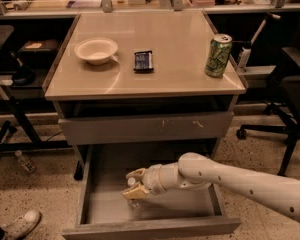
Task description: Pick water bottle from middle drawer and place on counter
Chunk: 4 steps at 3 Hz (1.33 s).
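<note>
camera view: the middle drawer [155, 227] is pulled out below the closed upper drawer front [145, 128], which bears pale scratch marks. the arm enters from the lower right and reaches leftward into the open drawer. the gripper [129, 185] is inside the drawer, left of centre and near its front. the water bottle [132, 182] stands upright on the drawer floor, right at the gripper, with its white cap showing within the gripper's span. whether the gripper is clamped on the bottle or merely set around it cannot be told. the counter [185, 81] above carries a white bowl [96, 50] at left, a dark packet [143, 61] near the middle and a green soda can [218, 55] at right, all well apart from the gripper. a second small bottle [25, 162] lies on the floor left of the cabinet.
</note>
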Available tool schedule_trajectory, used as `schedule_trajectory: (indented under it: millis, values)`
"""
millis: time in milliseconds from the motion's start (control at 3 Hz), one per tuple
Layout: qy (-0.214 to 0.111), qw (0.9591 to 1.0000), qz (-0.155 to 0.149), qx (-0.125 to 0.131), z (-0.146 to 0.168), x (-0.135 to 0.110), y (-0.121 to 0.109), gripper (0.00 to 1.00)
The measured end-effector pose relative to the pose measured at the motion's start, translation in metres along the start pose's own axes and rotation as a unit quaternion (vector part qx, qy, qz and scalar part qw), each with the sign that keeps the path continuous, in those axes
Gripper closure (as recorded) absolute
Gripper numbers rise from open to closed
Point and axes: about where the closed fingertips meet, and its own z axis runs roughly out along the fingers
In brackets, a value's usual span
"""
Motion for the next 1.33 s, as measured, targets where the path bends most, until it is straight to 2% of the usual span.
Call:
schedule_trajectory:
  millis: [333,667,1000,1333]
  values:
    - [0.000,1.0000,0.000,0.000,0.000,0.000,0.000,0.87]
    - [-0.013,0.9999,0.006,0.007,-0.008,-0.025,0.005,1.00]
    - [-0.012,0.9994,0.025,0.019,-0.028,-0.064,0.008,1.00]
    - [-0.002,0.9981,0.041,0.045,-0.061,-0.101,0.004,1.00]
